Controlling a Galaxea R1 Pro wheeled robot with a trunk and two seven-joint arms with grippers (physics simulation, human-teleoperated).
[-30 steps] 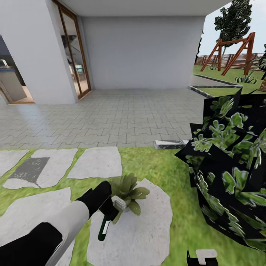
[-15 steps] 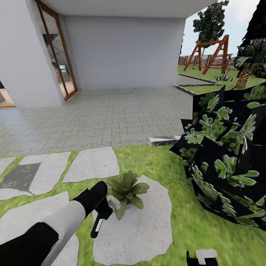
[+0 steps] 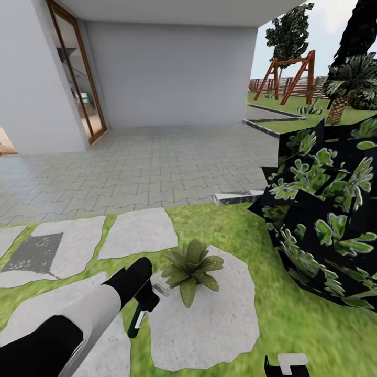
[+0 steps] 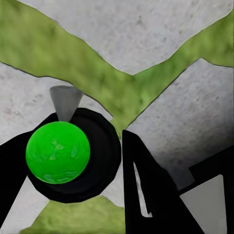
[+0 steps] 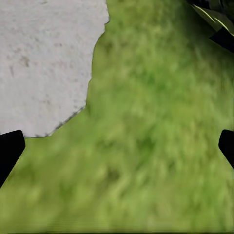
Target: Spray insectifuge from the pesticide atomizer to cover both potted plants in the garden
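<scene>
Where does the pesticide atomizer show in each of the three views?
Head view: pesticide atomizer lower left, hanging from the left gripper beside the potted plant.
Left wrist view: its green end between the fingers.
Right wrist view: not in it.
Shared landmark: stepping stone.

Just beside your left gripper (image 3: 146,302), the pesticide atomizer (image 3: 137,320) looks like smooth plastic, its dark green body faintly glossy (its round end glows a bright, slick green in the left wrist view). Under it the stepping stone (image 3: 220,324) reads as rough, matt grey stone with fine speckling, and the lawn (image 3: 293,330) around it is soft and matt. The potted plant (image 3: 191,268) next to the claw has waxy-looking leaves, and the left gripper itself is matt black.
</scene>
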